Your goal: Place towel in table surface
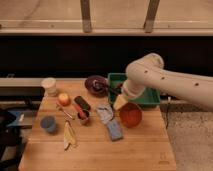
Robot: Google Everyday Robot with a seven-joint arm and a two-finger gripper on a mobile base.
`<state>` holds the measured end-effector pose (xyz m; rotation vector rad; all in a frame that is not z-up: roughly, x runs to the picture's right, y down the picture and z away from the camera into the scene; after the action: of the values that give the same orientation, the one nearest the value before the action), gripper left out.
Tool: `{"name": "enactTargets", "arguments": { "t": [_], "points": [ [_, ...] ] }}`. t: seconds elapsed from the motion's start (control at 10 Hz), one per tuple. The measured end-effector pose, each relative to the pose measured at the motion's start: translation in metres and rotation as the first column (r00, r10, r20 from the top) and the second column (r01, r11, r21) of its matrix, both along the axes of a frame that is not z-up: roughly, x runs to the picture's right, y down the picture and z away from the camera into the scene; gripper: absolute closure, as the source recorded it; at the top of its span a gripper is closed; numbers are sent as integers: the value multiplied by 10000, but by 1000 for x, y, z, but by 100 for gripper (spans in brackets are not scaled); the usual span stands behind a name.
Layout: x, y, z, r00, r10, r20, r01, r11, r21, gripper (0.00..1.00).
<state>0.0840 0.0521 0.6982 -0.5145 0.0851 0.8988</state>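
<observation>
A grey-blue towel [104,113] lies crumpled on the wooden table [145,155], near its middle. My white arm reaches in from the right. The gripper [120,102] hangs above and to the right of the towel, between the green tray [150,98] and the red bowl [130,115]. Its tip looks pale yellow. It does not touch the towel.
A blue sponge [115,131] lies in front of the towel. A dark bowl [94,83], a white cup [49,86], an orange fruit [63,99], a black-and-red object [81,103], a small red can [84,118], a blue cup [48,123] and a banana [69,136] stand to the left.
</observation>
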Motion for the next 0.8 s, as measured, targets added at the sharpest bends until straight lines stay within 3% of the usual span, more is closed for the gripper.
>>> {"name": "enactTargets", "arguments": {
  "t": [0.1, 0.5, 0.8],
  "points": [
    [-14, -1, -3, 9996, -136, 228, 135, 9999, 12, 20],
    [-15, -1, -3, 9995, -191, 246, 191, 9998, 25, 20],
    [-29, 11, 12, 9984, -331, 468, 347, 9989, -325, 20]
  ]
}}
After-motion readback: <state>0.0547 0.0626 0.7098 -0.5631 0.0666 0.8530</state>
